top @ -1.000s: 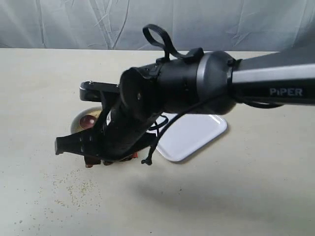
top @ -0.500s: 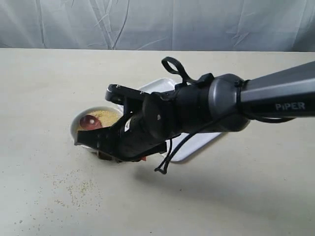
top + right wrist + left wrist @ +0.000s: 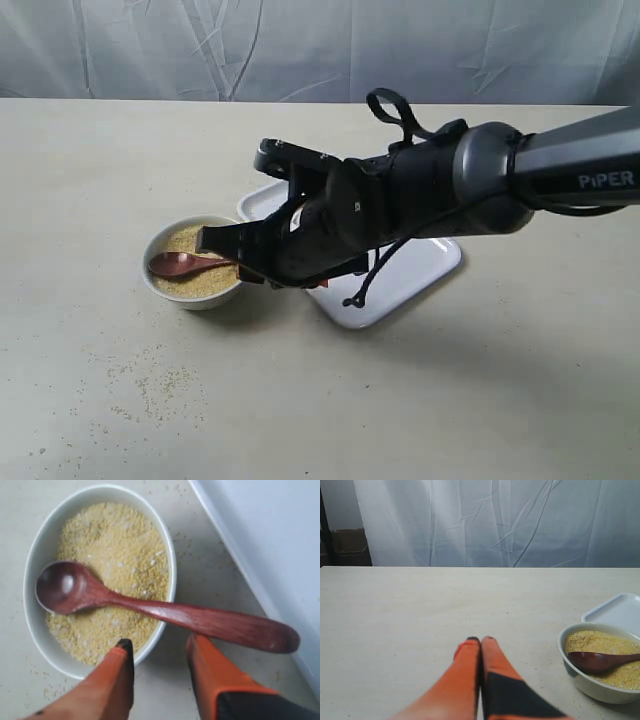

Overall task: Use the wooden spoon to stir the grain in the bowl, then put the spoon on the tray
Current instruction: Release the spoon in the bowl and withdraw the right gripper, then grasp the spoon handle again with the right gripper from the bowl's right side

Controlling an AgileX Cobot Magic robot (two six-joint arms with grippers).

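The white bowl (image 3: 160,285) holds golden grain (image 3: 185,240). The wooden spoon (image 3: 178,265) lies with its head on the grain (image 3: 115,535) and its handle (image 3: 220,625) resting over the bowl rim (image 3: 170,580) toward the tray (image 3: 425,270). My right gripper (image 3: 160,645) is open, with its fingertips just short of the handle, one by the bowl wall and one under the handle; it holds nothing. In the exterior view the right gripper (image 3: 228,258) sits at the bowl's right edge. My left gripper (image 3: 480,641) is shut and empty, over bare table left of the bowl (image 3: 592,690).
Spilled grain (image 3: 150,380) is scattered on the table in front of the bowl. The tray's rim (image 3: 225,535) runs close beside the bowl. A grey curtain (image 3: 300,50) backs the table. The right arm (image 3: 450,195) spans over the tray.
The right arm has pulled back from close to the camera toward the tray. The spoon head has sunk from tilted up to lying flat on the grain.
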